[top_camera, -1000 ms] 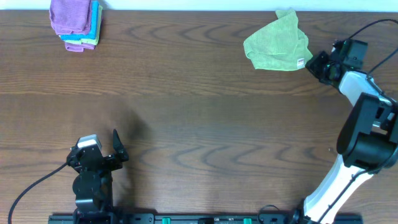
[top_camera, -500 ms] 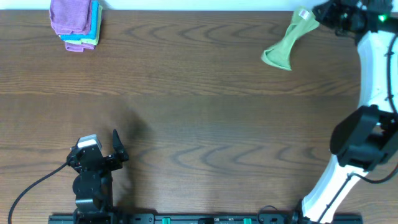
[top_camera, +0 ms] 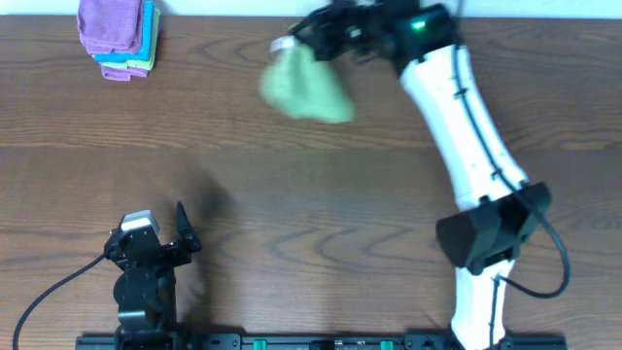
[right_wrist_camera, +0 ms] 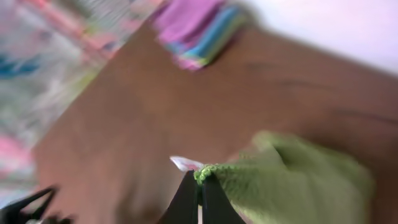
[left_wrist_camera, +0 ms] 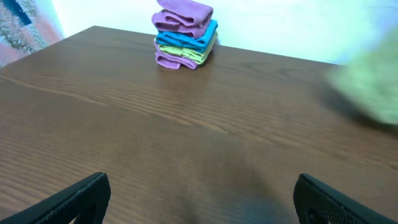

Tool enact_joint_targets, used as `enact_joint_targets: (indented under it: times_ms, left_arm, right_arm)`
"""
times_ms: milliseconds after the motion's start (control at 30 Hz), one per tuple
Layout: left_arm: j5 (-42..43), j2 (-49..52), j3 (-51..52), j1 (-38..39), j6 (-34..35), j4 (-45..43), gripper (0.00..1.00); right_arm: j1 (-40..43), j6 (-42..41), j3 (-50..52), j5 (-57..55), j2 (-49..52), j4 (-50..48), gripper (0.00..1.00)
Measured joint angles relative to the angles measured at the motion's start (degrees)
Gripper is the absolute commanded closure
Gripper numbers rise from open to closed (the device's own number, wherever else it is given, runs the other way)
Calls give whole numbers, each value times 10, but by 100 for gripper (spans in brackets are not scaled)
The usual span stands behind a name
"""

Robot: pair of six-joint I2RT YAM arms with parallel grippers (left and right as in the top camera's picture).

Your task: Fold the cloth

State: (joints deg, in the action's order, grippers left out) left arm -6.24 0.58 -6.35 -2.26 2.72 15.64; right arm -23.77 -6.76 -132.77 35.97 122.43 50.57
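The lime-green cloth (top_camera: 303, 87) hangs bunched and blurred in the air over the far middle of the table. My right gripper (top_camera: 296, 41) is shut on its edge by the small white tag (right_wrist_camera: 185, 163). In the right wrist view the cloth (right_wrist_camera: 292, 180) trails to the right of the closed fingers (right_wrist_camera: 199, 182). It shows as a green blur in the left wrist view (left_wrist_camera: 367, 87). My left gripper (left_wrist_camera: 199, 199) is open and empty, low over the table at the near left (top_camera: 180, 233).
A stack of folded cloths, purple on blue and green (top_camera: 119, 37), sits at the far left corner; it also shows in the left wrist view (left_wrist_camera: 185, 34) and the right wrist view (right_wrist_camera: 199, 28). The right arm (top_camera: 466, 117) stretches across the table's right half.
My right gripper lifted the green cloth off the far right of the table and swung it fast to the left, to the far middle. The left arm has not moved.
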Motion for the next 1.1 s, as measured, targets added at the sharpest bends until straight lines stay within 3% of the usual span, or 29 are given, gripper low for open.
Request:
enact_joint_targets:
  times_ms: [200, 233, 267, 300, 467, 733, 900, 1100]
  left_arm:
    - [0, 0, 0, 0, 0, 0, 5]
    - [0, 0, 0, 0, 0, 0, 5]
    - [0, 0, 0, 0, 0, 0, 5]
    - [0, 0, 0, 0, 0, 0, 5]
    - [0, 0, 0, 0, 0, 0, 5]
    - [0, 0, 0, 0, 0, 0, 5]
    - [0, 0, 0, 0, 0, 0, 5]
    - [0, 0, 0, 0, 0, 0, 5]
  right_arm:
    - [10, 34, -63, -45, -1, 172, 99]
    - [25, 38, -63, -73, -1, 208, 78]
    - [39, 38, -60, -101, -1, 237, 35]
    - [58, 43, -55, -136, 0, 262, 1]
    - [113, 47, -35, -226, 0, 296, 1]
    - [118, 110, 0, -229, 0, 281, 4]
    - [89, 170, 90, -197, 0, 224, 11]
    - [-5, 245, 192, -169, 1, 79, 12]
